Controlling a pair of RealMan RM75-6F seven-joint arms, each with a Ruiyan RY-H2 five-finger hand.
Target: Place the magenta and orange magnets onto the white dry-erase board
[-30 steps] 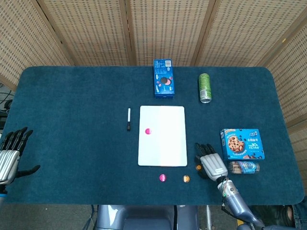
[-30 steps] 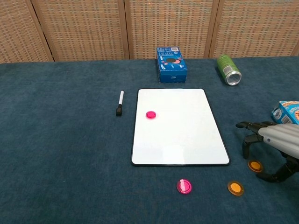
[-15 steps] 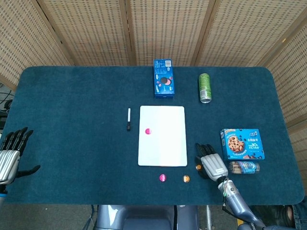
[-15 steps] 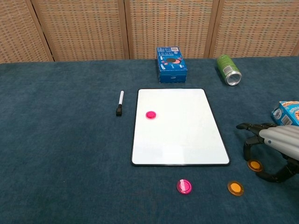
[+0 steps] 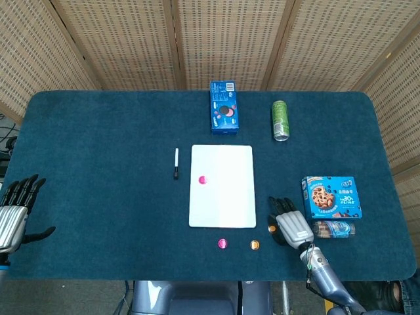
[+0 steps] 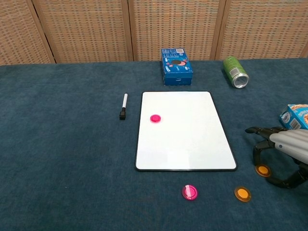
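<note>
Blue table (image 5: 98,197), left robot hand (image 5: 14,213) (head view only)

the head view looks steeply down from high up, taking in the whole counter (image 5: 98,197); the chest view sits lower and nearer, facing the back screens. both share the white board (image 5: 222,186).

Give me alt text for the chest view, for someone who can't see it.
A white dry-erase board lies on a blue table with one magenta magnet on it; a second magenta magnet and two orange magnets lie off its near edge. The right hand arches over the farther orange magnet, thumb and a finger closed in on its edges.
</note>
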